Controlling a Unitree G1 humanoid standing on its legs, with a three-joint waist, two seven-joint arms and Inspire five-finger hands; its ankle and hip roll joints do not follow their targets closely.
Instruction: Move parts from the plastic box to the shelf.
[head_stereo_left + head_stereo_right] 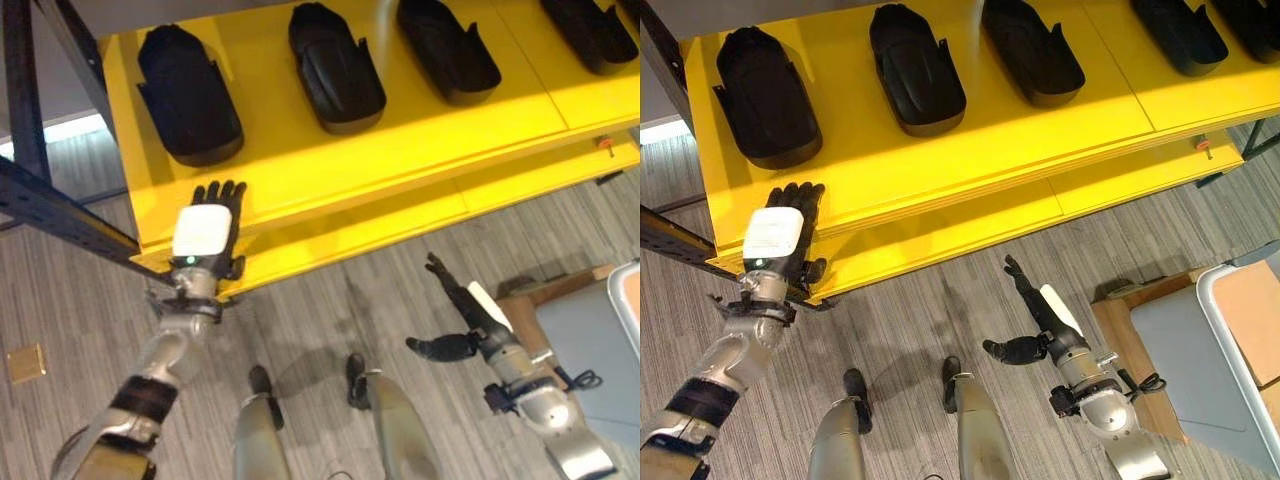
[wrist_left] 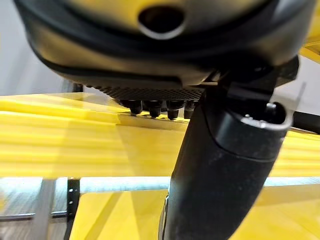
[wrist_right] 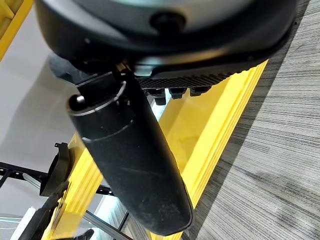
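I see my left hand flat on the yellow shelf, fingers straight, holding nothing. My right hand hangs open over the floor. Black parts sit on the shelf.

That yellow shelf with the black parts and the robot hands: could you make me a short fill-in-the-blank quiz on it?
1. The black parts lie on a shelf coloured ____.
2. The left robot hand rests with straight fingers on the shelf's front ____.
3. The right robot hand hangs over the grey ____, holding nothing.
4. The robot hand nearer the black parts is the ____ one.

Missing words: yellow; edge; floor; left
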